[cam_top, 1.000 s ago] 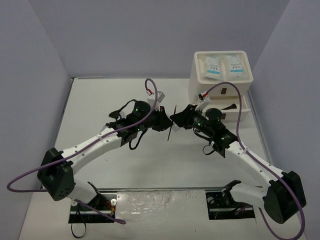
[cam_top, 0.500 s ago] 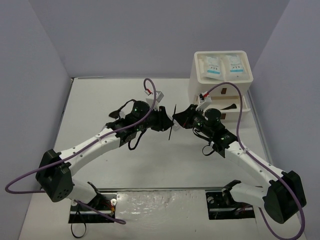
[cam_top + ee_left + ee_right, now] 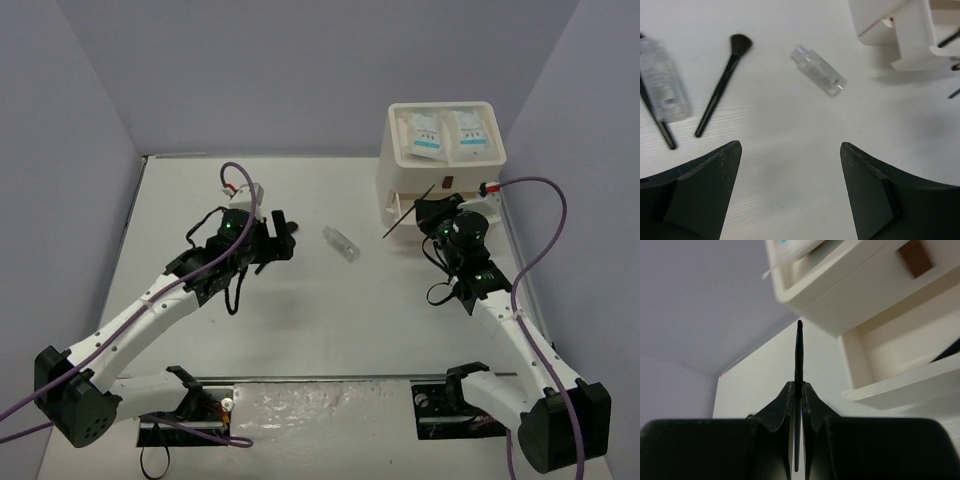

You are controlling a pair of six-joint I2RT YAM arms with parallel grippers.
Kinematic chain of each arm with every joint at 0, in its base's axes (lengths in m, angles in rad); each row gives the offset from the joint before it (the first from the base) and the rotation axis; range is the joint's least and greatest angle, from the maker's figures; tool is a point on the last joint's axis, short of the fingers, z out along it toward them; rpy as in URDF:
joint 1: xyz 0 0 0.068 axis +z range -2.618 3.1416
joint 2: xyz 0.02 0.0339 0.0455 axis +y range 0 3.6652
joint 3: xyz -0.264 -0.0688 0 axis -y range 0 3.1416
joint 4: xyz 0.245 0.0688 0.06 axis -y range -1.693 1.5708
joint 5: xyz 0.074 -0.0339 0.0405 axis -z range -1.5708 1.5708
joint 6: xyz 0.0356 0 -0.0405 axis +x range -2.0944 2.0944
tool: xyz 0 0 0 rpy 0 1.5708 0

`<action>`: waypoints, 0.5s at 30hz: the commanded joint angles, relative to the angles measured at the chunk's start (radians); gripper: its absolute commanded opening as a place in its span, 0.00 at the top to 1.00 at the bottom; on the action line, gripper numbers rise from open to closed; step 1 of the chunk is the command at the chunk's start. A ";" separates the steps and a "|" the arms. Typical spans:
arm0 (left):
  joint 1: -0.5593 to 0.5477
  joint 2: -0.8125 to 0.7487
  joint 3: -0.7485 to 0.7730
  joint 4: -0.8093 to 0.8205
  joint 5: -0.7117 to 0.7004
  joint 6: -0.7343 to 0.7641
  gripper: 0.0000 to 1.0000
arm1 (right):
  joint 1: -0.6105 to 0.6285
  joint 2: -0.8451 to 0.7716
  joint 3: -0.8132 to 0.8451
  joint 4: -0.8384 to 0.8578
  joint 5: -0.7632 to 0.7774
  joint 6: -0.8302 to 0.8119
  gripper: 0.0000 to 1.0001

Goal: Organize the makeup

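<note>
- The left gripper (image 3: 285, 236) hovers over the left half of the tabletop (image 3: 330, 320), its fingers (image 3: 705, 195) spread wide apart with nothing between them.
- The right gripper (image 3: 798, 386) is pressed together on a thin black brush (image 3: 400, 222). It holds the brush in the air just in front of the box (image 3: 440, 165), and the brush tilts with its lower end pointing toward the middle of the tabletop.
- The white box stands in the far right corner of the tabletop, with a drawer (image 3: 890, 352) pulled out toward the near edge.
- Two white sachets (image 3: 425, 133) with blue print lie side by side in the open top of the box.
- A clear vial (image 3: 340, 243) lies on its side near the middle of the tabletop, between the two grippers and touching neither.
- In the left wrist view a fluffy-headed brush (image 3: 720, 90) lies flat on the tabletop, left of that vial.
- Further left in that view, a second clear vial (image 3: 662, 82) lies partly over a black stick (image 3: 662, 132).
</note>
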State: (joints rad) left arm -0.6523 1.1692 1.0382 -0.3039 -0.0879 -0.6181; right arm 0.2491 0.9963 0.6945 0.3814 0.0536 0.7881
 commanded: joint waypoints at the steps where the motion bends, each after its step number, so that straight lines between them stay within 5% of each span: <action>1: 0.084 -0.108 -0.029 -0.092 -0.054 -0.034 0.22 | -0.119 0.019 0.043 0.018 0.135 0.151 1.00; 15: 0.218 -0.171 -0.093 -0.196 -0.070 -0.019 0.18 | -0.301 0.250 0.110 0.057 0.195 0.373 0.99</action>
State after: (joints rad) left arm -0.4607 0.9882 0.9288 -0.4965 -0.1469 -0.6373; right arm -0.0172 1.1986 0.7257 0.3573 0.1931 1.0881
